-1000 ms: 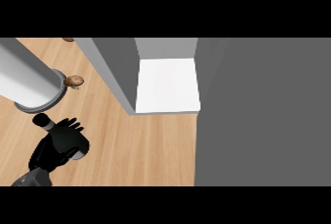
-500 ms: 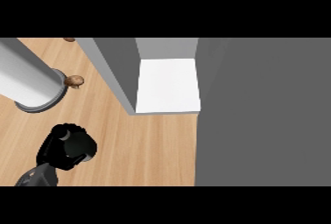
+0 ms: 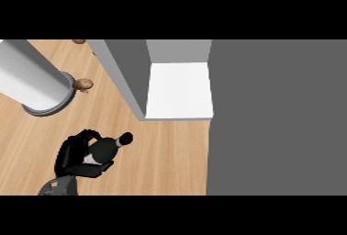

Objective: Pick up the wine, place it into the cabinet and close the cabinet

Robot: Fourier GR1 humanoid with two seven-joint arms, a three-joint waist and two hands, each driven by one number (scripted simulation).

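Observation:
The wine bottle (image 3: 103, 149) is dark, and its black-capped neck (image 3: 125, 138) points up and to the right. It is at the lower left of the head view, over the wooden counter. My left hand (image 3: 73, 155) is curled round the bottle's body and hides its lower part. The cabinet (image 3: 177, 89) stands to the upper right with its white floor showing between grey walls. The bottle is outside the cabinet, to the left of and below its front edge. My right hand does not show.
A tall white cylinder (image 3: 28, 75) on a grey round base stands at the upper left. A small brown object (image 3: 83, 84) lies beside it. A broad dark grey panel (image 3: 278, 119) fills the right side. Bare wooden counter (image 3: 169, 156) lies between the bottle and the panel.
My left hand went from spread fingers to curled round the bottle. The bottle now tilts, with its neck showing to the right of the hand.

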